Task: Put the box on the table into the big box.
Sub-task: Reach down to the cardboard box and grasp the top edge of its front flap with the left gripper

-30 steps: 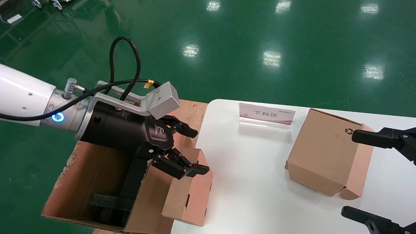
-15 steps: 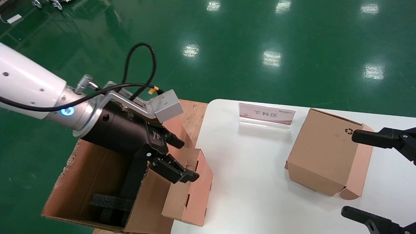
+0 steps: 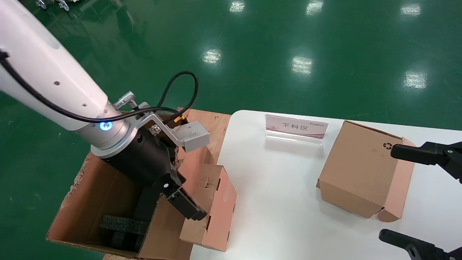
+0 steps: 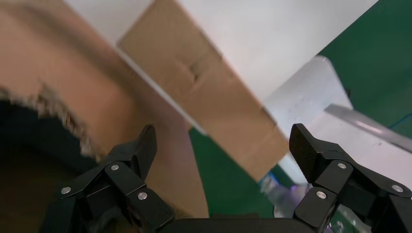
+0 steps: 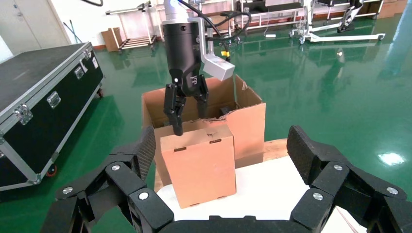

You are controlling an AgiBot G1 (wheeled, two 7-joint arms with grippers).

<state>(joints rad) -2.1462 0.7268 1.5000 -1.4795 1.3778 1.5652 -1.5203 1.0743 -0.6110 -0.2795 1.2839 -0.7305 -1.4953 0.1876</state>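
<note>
Three cardboard boxes show. At far left, the big box [image 3: 97, 202] stands open on a wooden surface against the table [image 3: 281, 202]. The left gripper [image 3: 182, 196], fingers spread, reaches down over the box [image 3: 211, 211], which sits at the table's left edge touching the big box. It was higher and more level a second ago. A good grasp likely needs a finger down each side before closing. Farther right, a recycling-marked box [image 3: 364, 169] sits near the released right gripper [image 3: 418, 195].
</note>
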